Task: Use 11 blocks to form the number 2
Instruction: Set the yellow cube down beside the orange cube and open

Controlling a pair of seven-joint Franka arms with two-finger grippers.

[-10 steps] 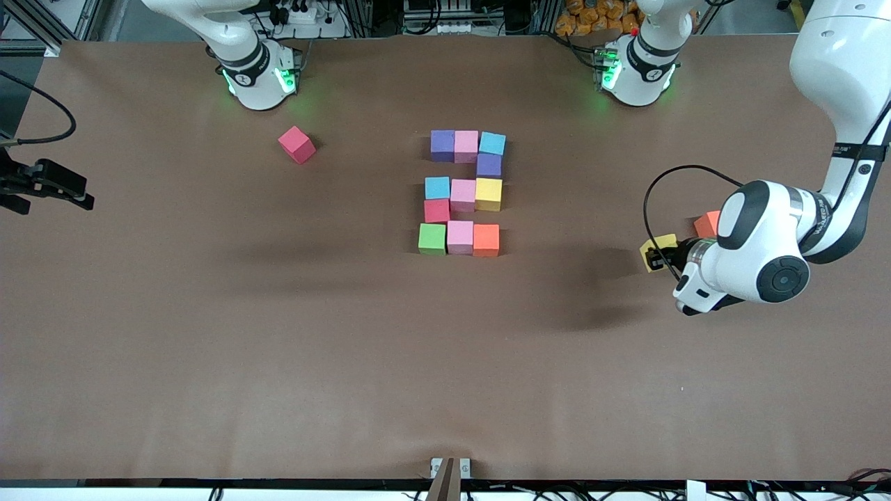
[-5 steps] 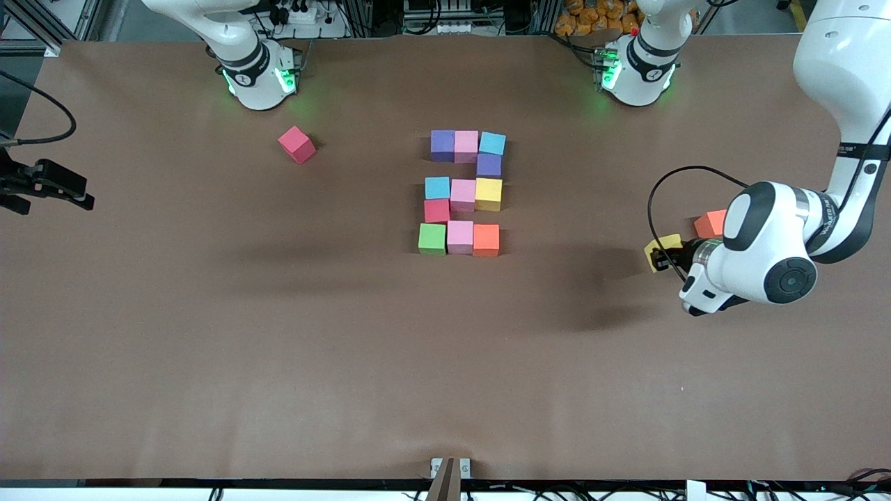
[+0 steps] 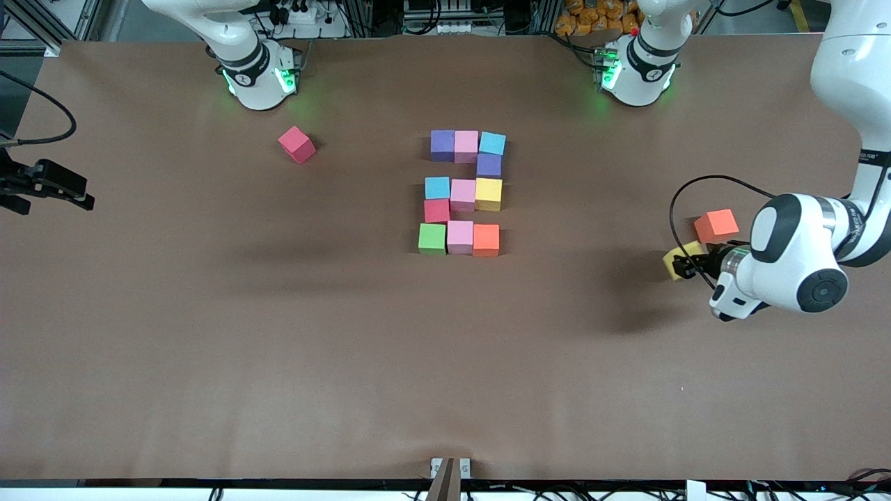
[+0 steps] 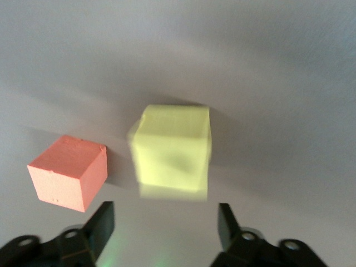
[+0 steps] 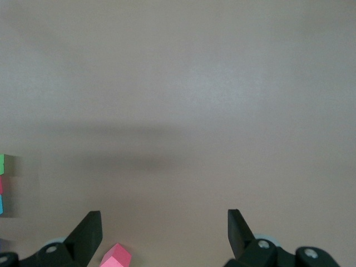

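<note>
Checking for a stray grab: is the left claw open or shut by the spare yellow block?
Open. In the left wrist view the left claw's fingers stand apart, and the yellow block is falling clear of them toward the table.

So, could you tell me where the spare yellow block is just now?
The spare yellow block is toward the left arm's end of the table, beside the loose orange block and slightly nearer the front camera, just ahead of the left end effector.

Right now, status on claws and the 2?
Left claw open, yellow cube just ahead, orange cube beside it. Right claw open, waiting at its end of the table. Number 2 stands with eleven cubes. Nothing obstructing.
</note>
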